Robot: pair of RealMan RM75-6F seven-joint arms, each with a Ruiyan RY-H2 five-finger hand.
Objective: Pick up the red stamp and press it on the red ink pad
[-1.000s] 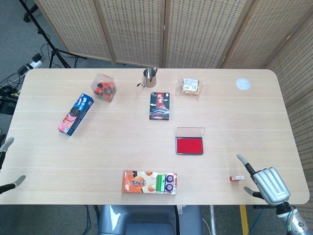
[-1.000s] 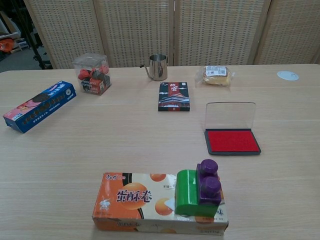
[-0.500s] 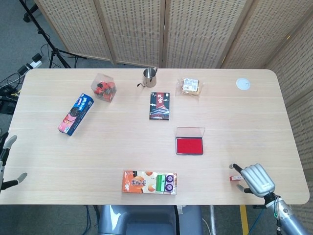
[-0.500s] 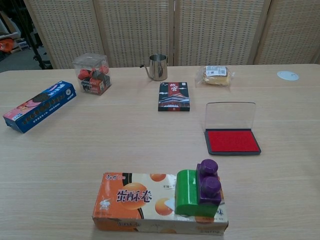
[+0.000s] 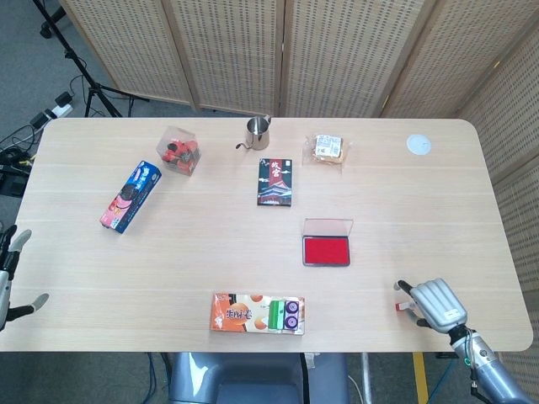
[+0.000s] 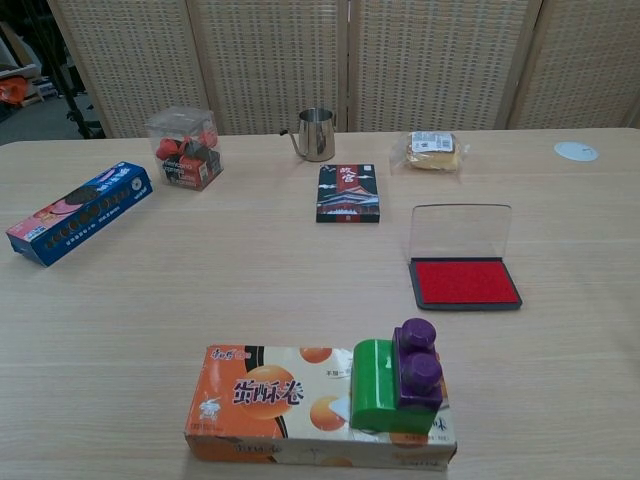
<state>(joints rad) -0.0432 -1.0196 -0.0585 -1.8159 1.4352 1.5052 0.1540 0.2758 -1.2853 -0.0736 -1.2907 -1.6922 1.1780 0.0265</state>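
The right hand [image 5: 436,305] lies over the red stamp [image 5: 403,305] near the table's [image 5: 253,252] front right corner, fingers curled around it. Whether it actually grips the stamp cannot be told. The red ink pad [image 5: 326,250] sits open, well apart, toward the table's middle.

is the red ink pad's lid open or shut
Open. In the chest view the clear lid stands up behind the red ink pad, leaving the red surface bare.

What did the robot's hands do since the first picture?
The right hand came down from beside the red stamp onto it, and its fingers now curl over it; whether it grips it yet is unclear. The left hand at the left edge only shifted slightly. The red ink pad, open, and the snack boxes stayed put.
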